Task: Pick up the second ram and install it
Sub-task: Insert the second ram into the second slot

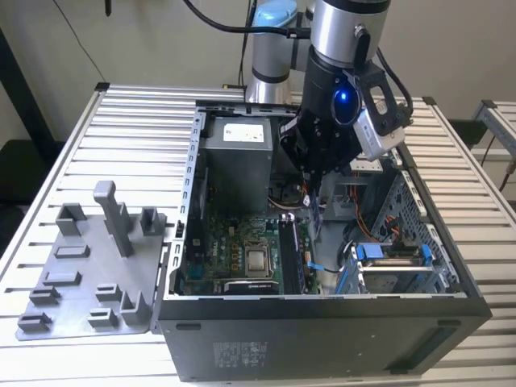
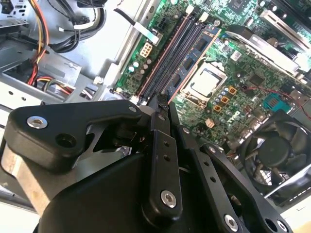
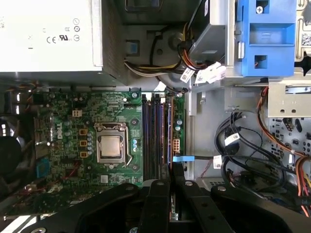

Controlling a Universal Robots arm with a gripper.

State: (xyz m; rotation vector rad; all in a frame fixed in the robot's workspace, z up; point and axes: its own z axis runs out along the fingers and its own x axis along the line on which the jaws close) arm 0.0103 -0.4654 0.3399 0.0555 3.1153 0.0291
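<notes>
One open computer case (image 1: 322,322) sits on the slatted bench (image 1: 72,161), and the arm (image 1: 347,40) reaches steeply down into it, above the green board (image 3: 63,126). Its end effector (image 2: 162,108) hangs just over the memory slots (image 3: 155,131), fingers nearly closed on the second ram (image 2: 161,102), a thin dark strip held edge-on. Judging by this, pickup is done; seating the stick remains.
</notes>
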